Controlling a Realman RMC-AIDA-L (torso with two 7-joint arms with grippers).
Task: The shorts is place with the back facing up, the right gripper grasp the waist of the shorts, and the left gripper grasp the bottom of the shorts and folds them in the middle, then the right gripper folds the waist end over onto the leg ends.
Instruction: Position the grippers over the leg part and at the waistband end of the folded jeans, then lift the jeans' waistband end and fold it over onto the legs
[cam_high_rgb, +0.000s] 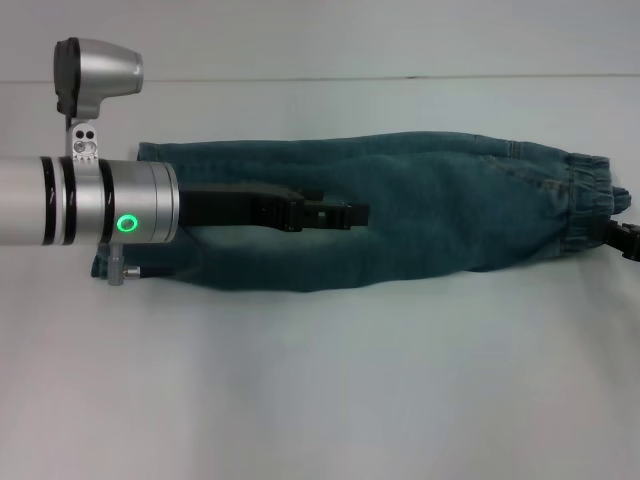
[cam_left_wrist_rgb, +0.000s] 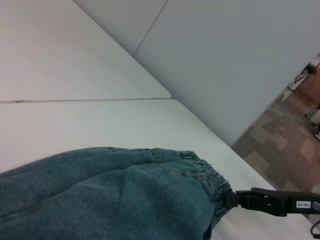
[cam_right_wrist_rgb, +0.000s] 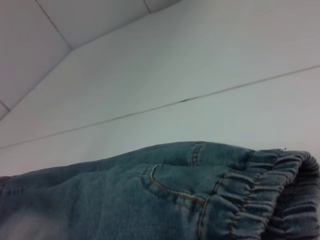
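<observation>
The shorts lie folded lengthwise in a long band across the white table, with the leg ends at the left and the gathered waist at the right. My right gripper is at the waist end, and the left wrist view shows it closing on the elastic band. My left gripper reaches out from its silver cuff and hovers over the middle of the shorts, holding no cloth. That arm hides part of the leg hems. The right wrist view shows the waist and a pocket seam close up.
Bare white table stretches in front of the shorts. A thin seam line runs across the table behind them. The left wrist view shows the table's far edge and the floor beyond it.
</observation>
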